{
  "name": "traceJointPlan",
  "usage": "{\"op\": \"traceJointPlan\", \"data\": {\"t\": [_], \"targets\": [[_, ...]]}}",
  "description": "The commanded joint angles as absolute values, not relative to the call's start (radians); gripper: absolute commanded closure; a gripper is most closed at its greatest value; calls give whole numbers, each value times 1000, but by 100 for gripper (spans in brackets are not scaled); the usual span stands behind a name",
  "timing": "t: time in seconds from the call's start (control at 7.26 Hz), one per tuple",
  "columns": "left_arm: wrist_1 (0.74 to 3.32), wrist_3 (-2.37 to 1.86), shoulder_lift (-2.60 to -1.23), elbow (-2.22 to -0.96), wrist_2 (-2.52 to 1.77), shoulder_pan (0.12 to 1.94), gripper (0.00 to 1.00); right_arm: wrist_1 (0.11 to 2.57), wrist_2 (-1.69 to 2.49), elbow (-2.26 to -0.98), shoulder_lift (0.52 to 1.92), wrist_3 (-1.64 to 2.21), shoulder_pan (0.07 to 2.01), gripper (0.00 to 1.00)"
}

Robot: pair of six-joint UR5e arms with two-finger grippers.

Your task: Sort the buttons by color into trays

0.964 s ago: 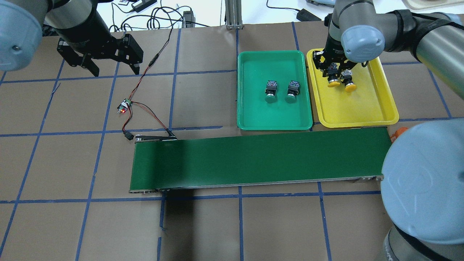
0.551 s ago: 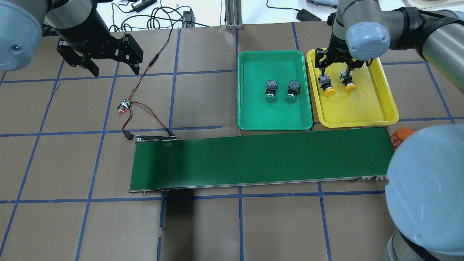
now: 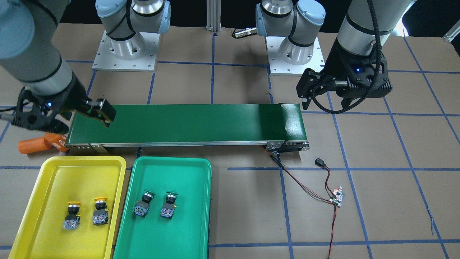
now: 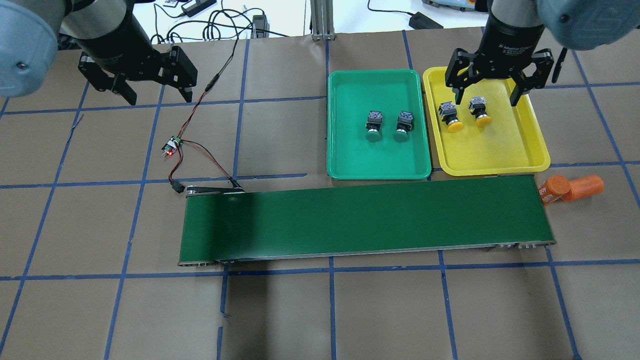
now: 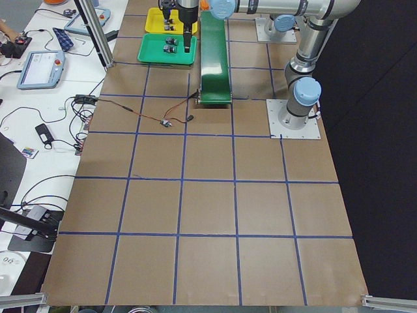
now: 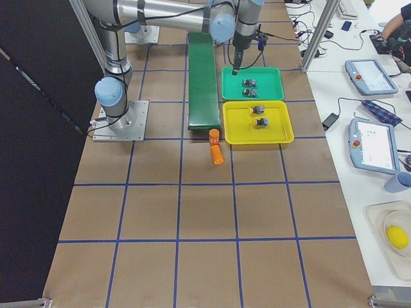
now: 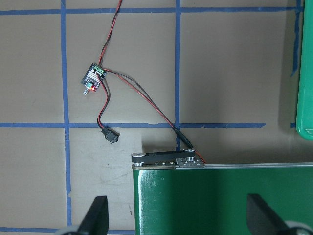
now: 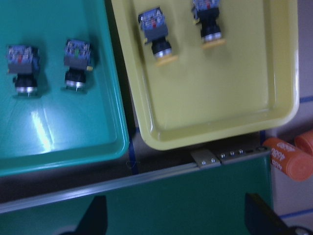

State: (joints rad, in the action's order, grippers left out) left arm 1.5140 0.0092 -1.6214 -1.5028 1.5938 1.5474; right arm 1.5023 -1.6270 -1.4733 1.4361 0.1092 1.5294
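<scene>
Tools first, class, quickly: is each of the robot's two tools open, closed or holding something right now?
Left tool: open, holding nothing.
Right tool: open, holding nothing.

Brown paper-covered table (image 4: 280, 320) gridded with blue tape (image 4: 331, 310); white bench (image 6: 366, 192) holds tablets (image 6: 369, 76).

Paper-covered table (image 4: 100, 310) with green tray (image 4: 350, 150), yellow tray (image 4: 492, 150), conveyor belt (image 4: 365, 222), orange cylinders (image 4: 570, 188), wired circuit board (image 4: 170, 147).
</scene>
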Motion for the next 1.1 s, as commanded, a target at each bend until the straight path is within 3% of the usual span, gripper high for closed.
{"op": "traceJointPlan", "data": {"t": [0.0,0.96], "targets": [[1514,9,-1621,-1502,1594,1548,0,1447,-1614,-1549,1553,112,1587,0],[1514,11,-1621,-1503,1594,1548,0,1493,-1621,-1654,1620,112,1585,0]]}}
